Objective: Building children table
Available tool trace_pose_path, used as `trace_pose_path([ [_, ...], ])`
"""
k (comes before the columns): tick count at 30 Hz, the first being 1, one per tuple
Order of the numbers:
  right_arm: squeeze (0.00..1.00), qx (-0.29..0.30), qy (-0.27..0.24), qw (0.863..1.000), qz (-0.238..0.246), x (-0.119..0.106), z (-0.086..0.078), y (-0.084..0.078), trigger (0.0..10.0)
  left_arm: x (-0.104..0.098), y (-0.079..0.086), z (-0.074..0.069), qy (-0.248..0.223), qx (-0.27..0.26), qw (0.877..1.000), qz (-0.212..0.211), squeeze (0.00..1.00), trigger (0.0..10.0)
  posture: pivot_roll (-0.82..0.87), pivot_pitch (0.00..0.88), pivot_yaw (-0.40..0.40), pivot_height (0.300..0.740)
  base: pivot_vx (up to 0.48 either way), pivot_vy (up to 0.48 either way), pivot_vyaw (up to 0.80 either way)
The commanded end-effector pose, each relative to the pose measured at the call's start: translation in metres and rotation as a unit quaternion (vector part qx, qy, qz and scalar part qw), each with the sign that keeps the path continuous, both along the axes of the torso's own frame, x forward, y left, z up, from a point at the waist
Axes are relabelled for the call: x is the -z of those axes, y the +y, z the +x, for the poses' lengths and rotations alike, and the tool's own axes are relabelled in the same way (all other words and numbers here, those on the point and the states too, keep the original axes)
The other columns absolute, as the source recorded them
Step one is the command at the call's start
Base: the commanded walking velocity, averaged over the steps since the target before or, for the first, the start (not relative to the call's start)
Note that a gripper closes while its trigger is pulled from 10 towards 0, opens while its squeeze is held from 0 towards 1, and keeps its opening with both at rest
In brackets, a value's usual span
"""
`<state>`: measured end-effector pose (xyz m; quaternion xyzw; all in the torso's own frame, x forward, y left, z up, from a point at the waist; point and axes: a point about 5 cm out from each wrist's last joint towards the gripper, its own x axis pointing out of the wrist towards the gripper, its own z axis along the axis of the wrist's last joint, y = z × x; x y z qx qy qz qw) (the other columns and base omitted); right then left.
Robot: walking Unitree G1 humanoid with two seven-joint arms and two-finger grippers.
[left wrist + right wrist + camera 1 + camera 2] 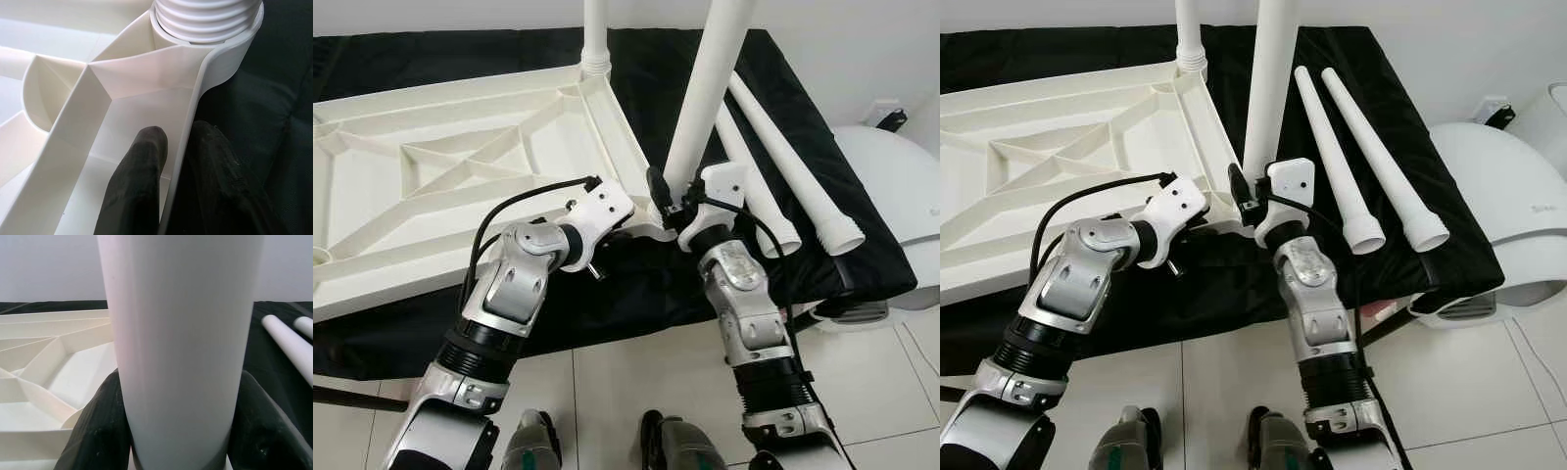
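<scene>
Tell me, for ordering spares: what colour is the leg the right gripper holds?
White leg, right wrist view.

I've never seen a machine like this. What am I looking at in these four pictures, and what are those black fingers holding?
It is a wheeled robot with two silver arms. The two wide pictures come from cameras in its head, looking down; the two close-ups come from cameras on its wrists.

On a black cloth lies a white plastic child's tabletop, upside down so its ribs show. One white leg already stands in the far corner. Two more tapered white legs lie loose beside it.

The right gripper has its black fingers closed around a third white leg, held upright at the near corner. The left gripper pinches the tabletop's rim, one finger either side, apparently steadying it.
</scene>
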<state>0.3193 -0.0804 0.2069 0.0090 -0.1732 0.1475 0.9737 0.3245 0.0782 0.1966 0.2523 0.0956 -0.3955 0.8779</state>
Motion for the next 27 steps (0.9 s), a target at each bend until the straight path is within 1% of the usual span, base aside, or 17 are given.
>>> trace_pose_path([
  [1, 0.00, 0.008, 0.033, 0.999, -0.007, 0.0144, -0.0024, 0.0092, 10.0, -0.0273, -0.0040, 0.0028, -0.079, -0.034, 0.996, -0.021, 0.00, 10.0, 0.04, 0.192, -0.031, 0.740, 0.000, 0.000, 0.00],
  [3, 0.00, 0.016, 0.033, 0.999, -0.007, 0.0145, -0.0025, 0.0100, 10.0, -0.0273, -0.0040, 0.0028, -0.079, -0.034, 0.996, -0.021, 0.00, 10.0, 0.04, 0.192, -0.031, 0.740, 0.000, 0.000, 0.00],
  [4, 0.00, 0.033, 0.039, 0.999, -0.007, 0.0166, -0.0015, 0.0107, 10.0, -0.0274, -0.0042, 0.0028, -0.079, -0.033, 0.996, -0.021, 0.00, 10.0, 0.04, 0.189, -0.031, 0.740, 0.000, 0.000, 0.00],
  [6, 0.00, 0.043, 0.043, 0.998, -0.007, 0.0181, -0.0008, 0.0113, 10.0, -0.0275, -0.0044, 0.0028, -0.079, -0.033, 0.996, -0.021, 0.00, 10.0, 0.04, 0.189, -0.031, 0.740, 0.000, 0.000, 0.00],
  [8, 0.00, 0.069, 0.053, 0.996, -0.002, 0.0213, -0.0004, 0.0130, 10.0, -0.0277, -0.0046, 0.0026, -0.079, -0.032, 0.996, -0.021, 0.00, 10.0, 0.04, 0.186, -0.032, 0.740, 0.000, 0.000, 0.00],
  [14, 0.00, 0.074, 0.059, 0.995, 0.006, 0.0228, -0.0015, 0.0164, 10.0, -0.0277, -0.0044, 0.0023, -0.080, -0.032, 0.996, -0.020, 0.00, 10.0, 0.04, 0.181, -0.033, 0.740, 0.000, 0.000, 0.00],
  [18, 0.00, 0.072, 0.058, 0.996, 0.007, 0.0222, -0.0007, 0.0147, 10.0, -0.0277, -0.0045, 0.0020, -0.080, -0.031, 0.996, -0.020, 0.00, 10.0, 0.04, 0.174, -0.034, 0.740, 0.000, 0.000, 0.00],
  [19, 1.00, 0.067, 0.058, 0.996, 0.007, 0.0220, -0.0001, 0.0139, 10.0, -0.0276, -0.0045, 0.0021, -0.080, -0.031, 0.996, -0.020, 0.00, 10.0, 0.04, 0.171, -0.034, 0.740, 0.000, 0.000, 0.00],
  [23, 1.00, 0.054, 0.053, 0.997, 0.006, 0.0205, 0.0003, 0.0126, 10.0, -0.0277, -0.0047, 0.0021, -0.081, -0.030, 0.996, -0.019, 0.00, 10.0, 0.04, 0.171, -0.034, 0.740, 0.000, 0.000, 0.00],
  [27, 1.00, 0.034, 0.046, 0.998, 0.011, 0.0179, 0.0003, 0.0068, 10.0, -0.0272, -0.0056, 0.0019, -0.082, -0.028, 0.996, -0.019, 0.00, 10.0, 0.04, 0.162, -0.038, 0.740, 0.000, 0.000, 0.00],
])
